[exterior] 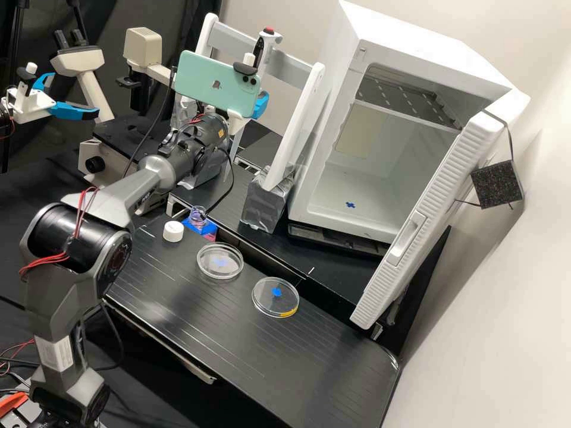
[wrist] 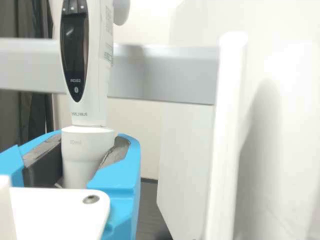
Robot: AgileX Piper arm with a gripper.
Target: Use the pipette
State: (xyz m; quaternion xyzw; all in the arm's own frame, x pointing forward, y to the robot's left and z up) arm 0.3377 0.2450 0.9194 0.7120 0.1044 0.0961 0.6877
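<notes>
The gripper clasps the upright electronic pipette by its lower body. Behind it runs the white rack's grey crossbar.

White pipette, black display, mint-green phone

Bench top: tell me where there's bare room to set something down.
The widest bare patch of the bench runs from the yellow-edged dish to the rounded corner. Another lies between both dishes and the edge nearer the camera. It's crowded where the white cap, bottle and other dish sit close together.
</notes>
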